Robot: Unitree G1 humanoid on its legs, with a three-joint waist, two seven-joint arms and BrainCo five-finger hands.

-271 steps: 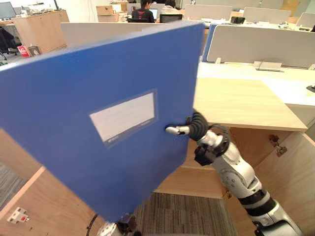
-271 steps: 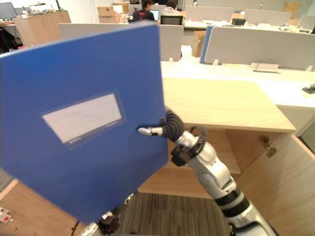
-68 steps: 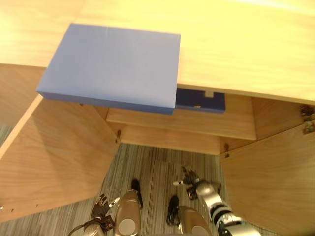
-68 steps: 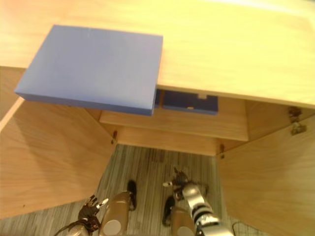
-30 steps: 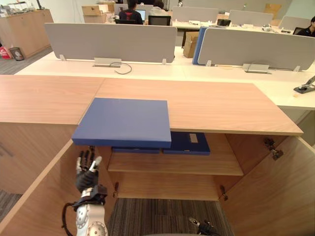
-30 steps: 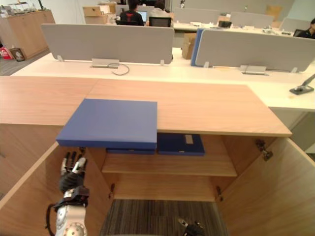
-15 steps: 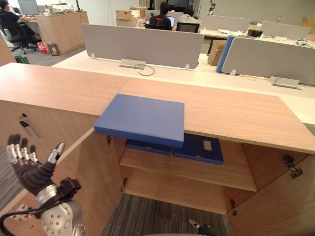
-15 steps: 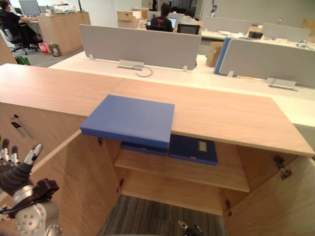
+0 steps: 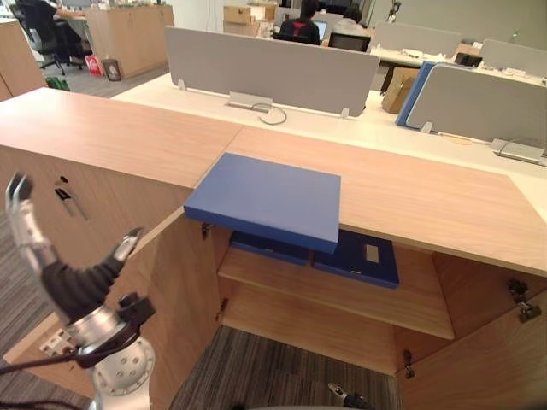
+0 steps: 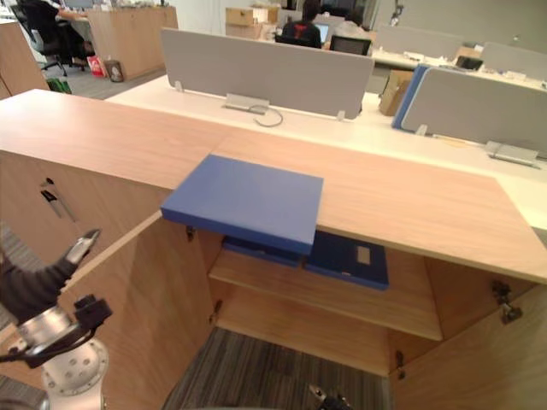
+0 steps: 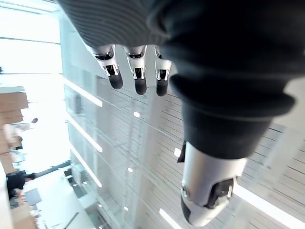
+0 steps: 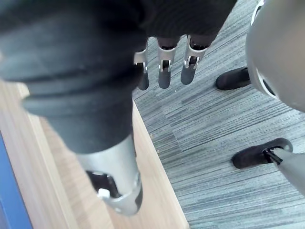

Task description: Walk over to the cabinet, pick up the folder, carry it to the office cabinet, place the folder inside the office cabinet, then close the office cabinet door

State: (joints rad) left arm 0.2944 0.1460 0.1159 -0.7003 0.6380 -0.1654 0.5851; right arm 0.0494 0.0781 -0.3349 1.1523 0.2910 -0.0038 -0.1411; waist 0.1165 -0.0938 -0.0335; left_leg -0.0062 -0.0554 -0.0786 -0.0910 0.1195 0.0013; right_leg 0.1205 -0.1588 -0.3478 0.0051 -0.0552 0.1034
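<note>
Folder of blue colour lies flat on the wooden counter. Its near edge hangs out over the front edge, above the open cabinet. No robot hand touches the folder.

Directly under it, on the shelf inside the cabinet, two darker binders lie flat side by side. Both cabinet doors stand open: the left door swings out toward the robot and the right door is at the other side.

The left robot hand is raised at the lower left, before the free edge of the left door. Its fingers are straight and point up, the thumb is spread apart, and it holds nothing. I cannot tell if the thumb touches the door.

The right robot hand hangs low over the grey carpet, with fingers relaxed, apart, and empty.

Behind the counter is a white desk with grey dividers, and further back people sit at desks.
</note>
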